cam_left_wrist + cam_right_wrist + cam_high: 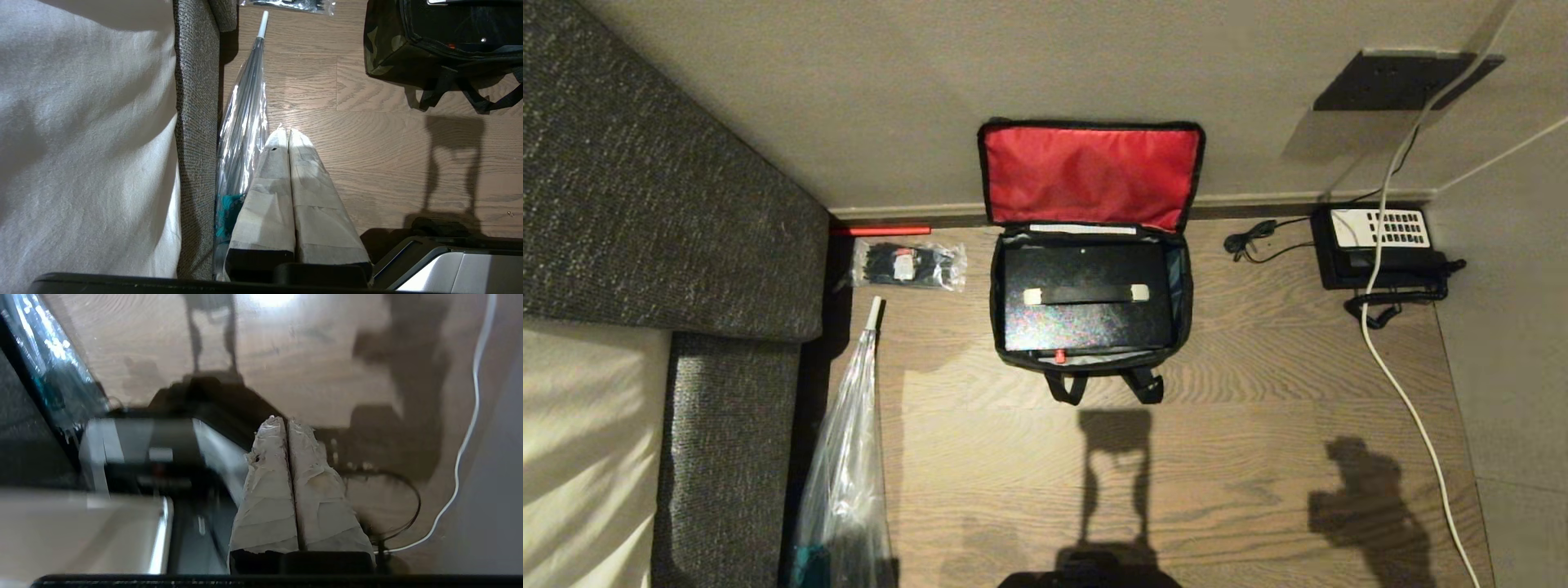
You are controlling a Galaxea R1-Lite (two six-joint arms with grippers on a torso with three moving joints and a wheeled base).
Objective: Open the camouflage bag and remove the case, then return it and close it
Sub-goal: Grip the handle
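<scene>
The camouflage bag (1183, 286) sits on the wooden floor against the wall, its red-lined lid (1089, 173) standing open. Inside it lies the case (1086, 322), flat, black and speckled, with a pale-ended strap handle (1086, 294) and a small red latch (1059, 356). A camouflage corner of the bag (380, 45) shows in the left wrist view. Neither arm appears in the head view. My left gripper (287, 131) hangs shut and empty above the floor, beside the sofa. My right gripper (287, 420) is shut too, holding nothing, high over the floor near my base.
A grey sofa (662, 196) with a white cushion (580, 449) fills the left. A clear folded umbrella (845, 457) and a packet of black cable ties (907, 265) lie next to it. A black telephone (1380, 245) and a white cable (1413, 408) lie at the right.
</scene>
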